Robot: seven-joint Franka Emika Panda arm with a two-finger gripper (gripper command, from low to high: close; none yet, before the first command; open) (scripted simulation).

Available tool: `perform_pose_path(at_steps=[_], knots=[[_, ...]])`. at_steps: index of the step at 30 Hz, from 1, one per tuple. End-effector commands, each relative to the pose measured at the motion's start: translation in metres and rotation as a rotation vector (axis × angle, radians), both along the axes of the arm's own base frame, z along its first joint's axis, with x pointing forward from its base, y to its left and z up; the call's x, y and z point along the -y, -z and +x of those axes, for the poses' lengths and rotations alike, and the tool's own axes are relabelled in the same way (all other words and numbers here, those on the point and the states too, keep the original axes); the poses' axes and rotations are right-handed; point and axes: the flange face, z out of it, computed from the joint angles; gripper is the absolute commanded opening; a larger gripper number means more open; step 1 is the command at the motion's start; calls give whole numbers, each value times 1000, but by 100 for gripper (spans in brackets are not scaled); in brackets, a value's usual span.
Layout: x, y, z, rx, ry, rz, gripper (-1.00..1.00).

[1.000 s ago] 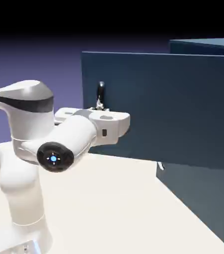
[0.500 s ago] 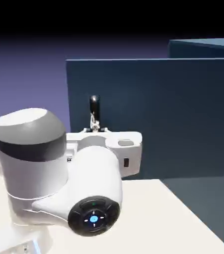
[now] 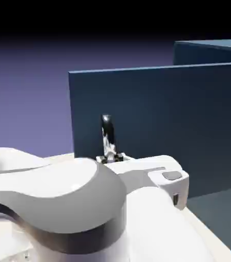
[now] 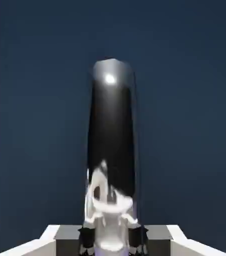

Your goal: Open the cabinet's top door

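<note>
My fingers (image 4: pixel 156 233) are closed on the handle (image 4: pixel 110 135), one on each side of its lower part, seen at the bottom of the hand view. Handle: upright, curved, shiny, mirroring bits of white and black, its upper end sticking up past my grip. It's mounted on the top door (image 3: pixel 153 110), navy, flat, near the door's free edge at the exterior view's left. Door is swung out from the cabinet (image 3: pixel 209 46), whose top corner shows behind it at the exterior view's right. My white hand (image 3: pixel 161 171) sits low in front of the panel, overlapping it in view. Arm (image 3: pixel 61 204) bulks large across the lower left and middle, covering most of the pale table (image 3: pixel 61 158). Backdrop blue-violet, going black up top.
</note>
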Motion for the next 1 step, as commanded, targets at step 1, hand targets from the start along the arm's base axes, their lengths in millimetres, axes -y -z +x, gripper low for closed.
perform_pose_path(at_steps=[1], knots=[[6, 0, 2, 0, -12, 0, -100]])
